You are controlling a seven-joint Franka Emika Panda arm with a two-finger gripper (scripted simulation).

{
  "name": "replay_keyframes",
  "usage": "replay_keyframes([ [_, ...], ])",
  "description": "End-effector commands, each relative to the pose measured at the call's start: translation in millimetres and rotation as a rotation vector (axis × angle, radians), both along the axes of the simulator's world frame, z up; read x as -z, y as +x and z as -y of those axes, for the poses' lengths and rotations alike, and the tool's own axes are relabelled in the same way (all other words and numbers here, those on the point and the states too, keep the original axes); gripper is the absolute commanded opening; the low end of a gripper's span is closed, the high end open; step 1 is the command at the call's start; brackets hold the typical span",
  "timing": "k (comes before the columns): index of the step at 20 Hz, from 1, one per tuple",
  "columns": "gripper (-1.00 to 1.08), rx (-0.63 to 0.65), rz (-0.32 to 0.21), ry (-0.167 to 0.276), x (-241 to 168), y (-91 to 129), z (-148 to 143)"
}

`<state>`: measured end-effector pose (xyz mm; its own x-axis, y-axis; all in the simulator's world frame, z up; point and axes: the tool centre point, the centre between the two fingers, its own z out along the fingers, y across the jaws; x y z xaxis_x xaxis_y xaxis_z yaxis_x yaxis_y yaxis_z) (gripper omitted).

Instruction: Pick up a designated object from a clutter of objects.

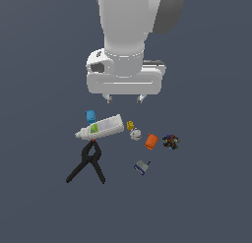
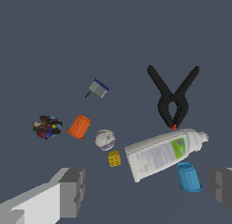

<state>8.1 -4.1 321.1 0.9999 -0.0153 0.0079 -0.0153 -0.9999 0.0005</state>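
Observation:
The designated object, a small dark lumpy cluster of multicoloured bits, lies at the exterior view's right end of the clutter, just beside the orange ribbed cylinder. It also shows in the wrist view, next to the orange cylinder. My gripper hangs open and empty well above the clutter, over the white bottle with the green label. Its fingers frame the wrist view with a wide gap between them.
A black clamp, a blue cup, a tiny yellow piece, a small white-grey ball and a small grey-blue piece lie around the bottle on the dark grey floor.

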Motion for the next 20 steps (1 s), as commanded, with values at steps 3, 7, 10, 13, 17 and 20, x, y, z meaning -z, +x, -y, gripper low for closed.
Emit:
replay_keyframes([
  [3, 1.00, -0.001, 0.002, -0.002, -1.4, 0.4, -0.2],
  [7, 1.00, -0.003, 0.014, -0.016, -11.8, 2.7, 0.2],
  [10, 1.00, -0.001, 0.018, -0.020, -17.3, 2.6, 2.0],
  [13, 1.00, -0.003, 0.017, -0.019, -15.5, 2.9, 1.1],
  [17, 1.00, -0.022, 0.016, -0.022, -4.9, 7.2, -8.5],
  [20, 1.00, -0.048, 0.014, -0.026, 9.8, 12.5, -21.8],
])
